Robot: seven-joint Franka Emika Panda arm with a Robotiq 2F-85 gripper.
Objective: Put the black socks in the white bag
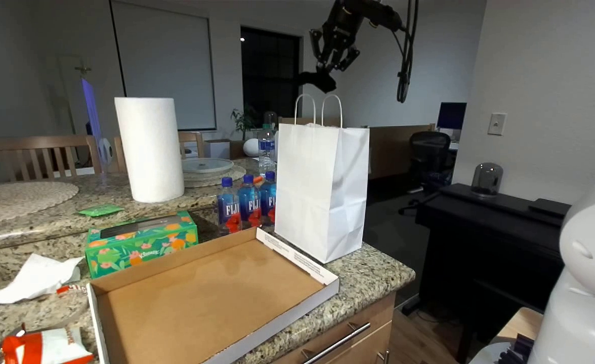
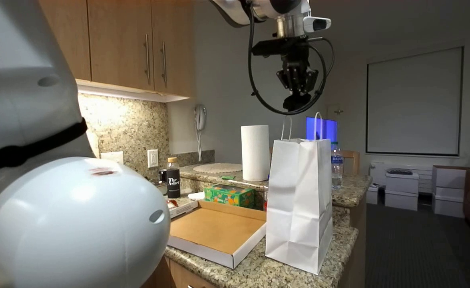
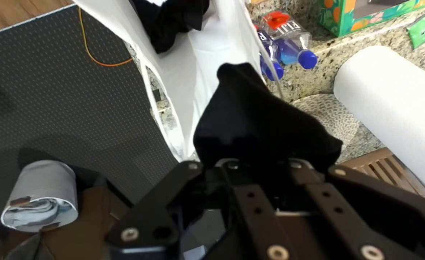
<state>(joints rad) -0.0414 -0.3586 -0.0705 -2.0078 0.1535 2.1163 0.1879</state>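
Note:
My gripper [image 1: 330, 64] is shut on a black sock [image 1: 319, 80] and holds it in the air above the white bag [image 1: 310, 187]. The gripper [image 2: 297, 90] and the hanging sock [image 2: 296, 103] also show above the bag [image 2: 295, 208] in an exterior view. The bag stands upright with its two handles up. In the wrist view the held sock [image 3: 252, 119] bunches out in front of the fingertips [image 3: 263, 165]. Another black sock [image 3: 171, 21] lies inside the open bag [image 3: 219, 50]. The bag's bottom is partly hidden.
A shallow cardboard tray [image 1: 211, 293] lies beside the bag on the granite counter. Several blue-capped bottles [image 1: 249, 202], a green tissue box [image 1: 143, 242] and a paper towel roll [image 1: 150, 151] stand near. The counter's edge [image 1: 401, 275] is close to the bag.

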